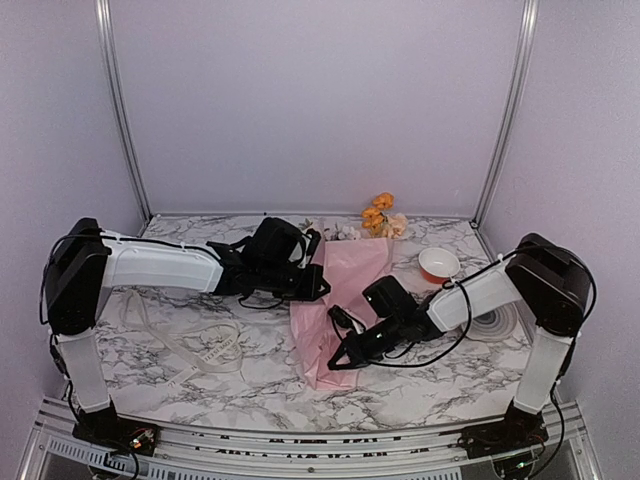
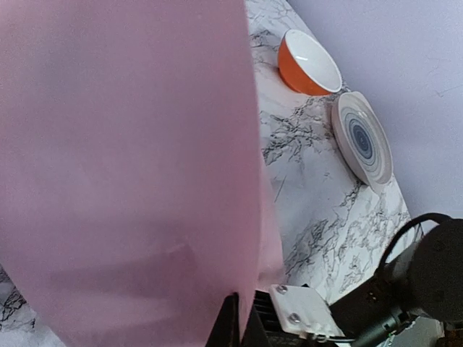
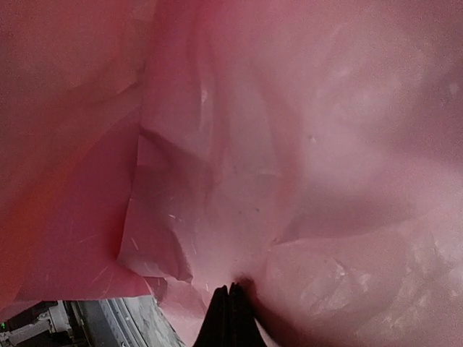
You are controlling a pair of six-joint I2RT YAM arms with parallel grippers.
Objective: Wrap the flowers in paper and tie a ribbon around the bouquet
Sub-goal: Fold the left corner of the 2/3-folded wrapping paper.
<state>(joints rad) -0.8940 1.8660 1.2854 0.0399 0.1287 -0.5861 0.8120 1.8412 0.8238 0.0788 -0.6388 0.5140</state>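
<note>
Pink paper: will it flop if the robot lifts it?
Probably floppy: the paper is creased and folded over. Likely light, since the sheet looks thin. It might tear if tugged hard.

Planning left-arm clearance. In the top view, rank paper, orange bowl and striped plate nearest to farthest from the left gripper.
1. paper: at the left gripper fingertips.
2. orange bowl: off to its right.
3. striped plate: far right edge.

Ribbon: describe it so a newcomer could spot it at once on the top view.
On the marble table, look left of the pink paper, near the front, below the left arm. The ribbon lies there in a loose loop: pale, flat and thin, unlike the arms' black cables.
</note>
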